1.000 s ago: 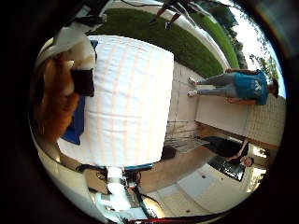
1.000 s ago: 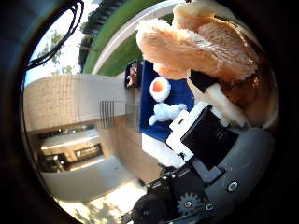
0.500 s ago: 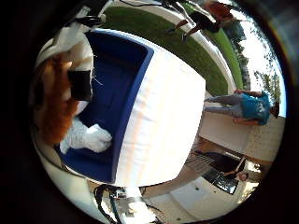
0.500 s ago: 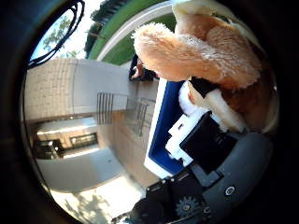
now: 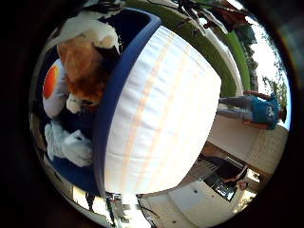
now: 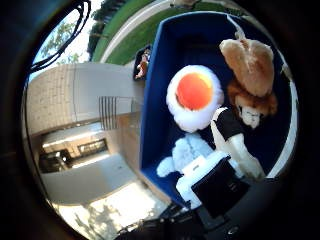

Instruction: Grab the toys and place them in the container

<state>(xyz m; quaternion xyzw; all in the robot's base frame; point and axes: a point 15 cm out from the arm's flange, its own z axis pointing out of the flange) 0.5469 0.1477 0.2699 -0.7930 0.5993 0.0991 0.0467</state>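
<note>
The container (image 5: 161, 114) is a blue bin on a table with a white striped cloth. Inside it, a fried-egg plush (image 6: 194, 95) lies in the middle. A brown furry animal plush (image 6: 250, 67) rests beside the egg against the bin's wall. A white fluffy plush (image 6: 186, 151) lies on the egg's other side, nearest my palm. My right hand (image 6: 227, 160) hovers over the bin's inside. One white and black finger (image 6: 231, 137) reaches out fairly straight above the toys and holds nothing. The brown plush lies apart from the palm.
A small orange and dark object (image 6: 142, 62) sits outside the bin against its wall. Pale paving (image 6: 85, 95) surrounds the bin, with a grass strip (image 5: 240, 52) farther off and steps (image 6: 107, 112) on one side.
The brown plush was held close against my palm and filled the thumb side view. It now lies down inside the bin, free of my fingers. The views have shifted over the bin's inside.
</note>
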